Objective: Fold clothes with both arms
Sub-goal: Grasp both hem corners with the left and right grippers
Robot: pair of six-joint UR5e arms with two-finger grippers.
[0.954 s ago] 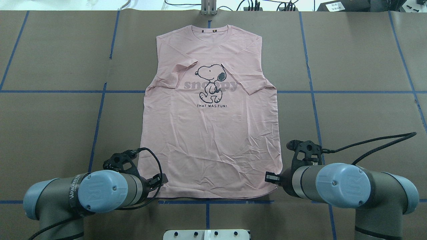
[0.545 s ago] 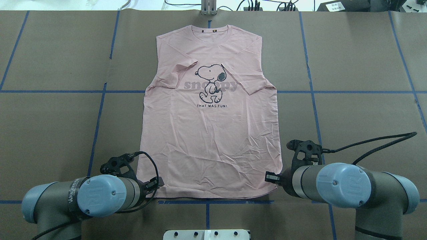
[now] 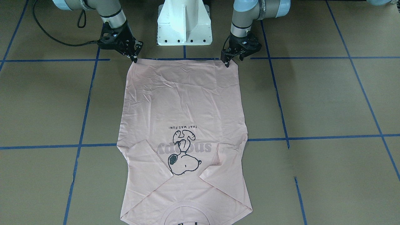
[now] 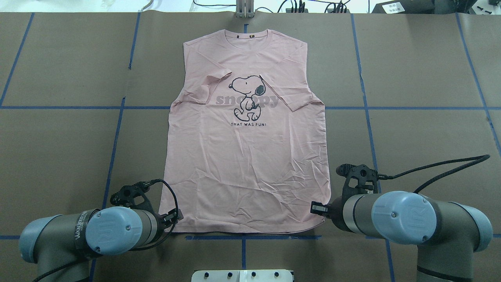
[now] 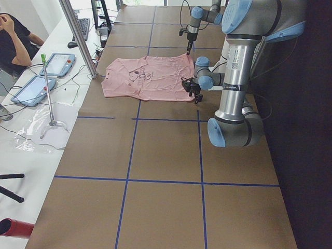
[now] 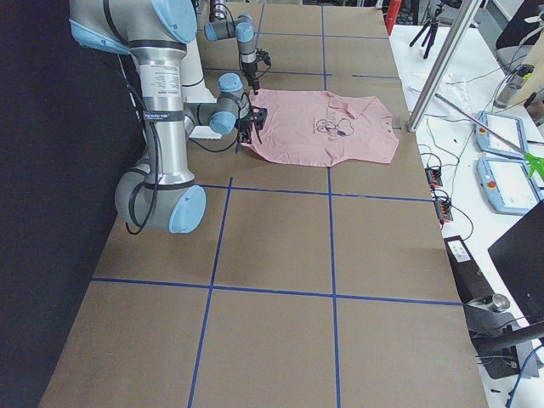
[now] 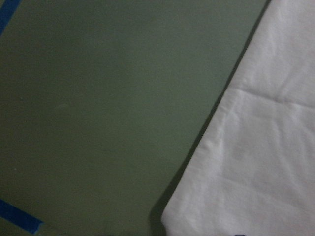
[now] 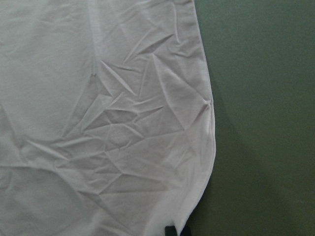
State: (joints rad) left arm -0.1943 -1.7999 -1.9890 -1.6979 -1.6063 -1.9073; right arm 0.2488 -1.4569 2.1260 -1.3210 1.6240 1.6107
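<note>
The pale pink Snoopy T-shirt (image 4: 246,156) lies flat, print up, both sleeves folded inward, collar at the far edge. My left gripper (image 4: 176,217) is low at the hem's near-left corner, which also shows in the front view (image 3: 227,64). Its wrist view shows that corner (image 7: 246,172) with only a speck of fingertip, but the gripper is open. My right gripper (image 4: 318,208) is at the hem's near-right corner, seen in the front view (image 3: 135,59) too. Its fingertips (image 8: 171,231) are together on the hem edge.
The brown table cover (image 4: 411,129) carries blue tape grid lines. The white pedestal base (image 3: 184,22) stands between the arms. A metal post (image 4: 244,9) stands beyond the collar. Tablets and cables lie on a side bench (image 5: 46,78), where an operator sits.
My left gripper has moved left and slightly toward the robot along the hem, uncovering more of the near-left corner. The right arm and the shirt have not visibly moved.
</note>
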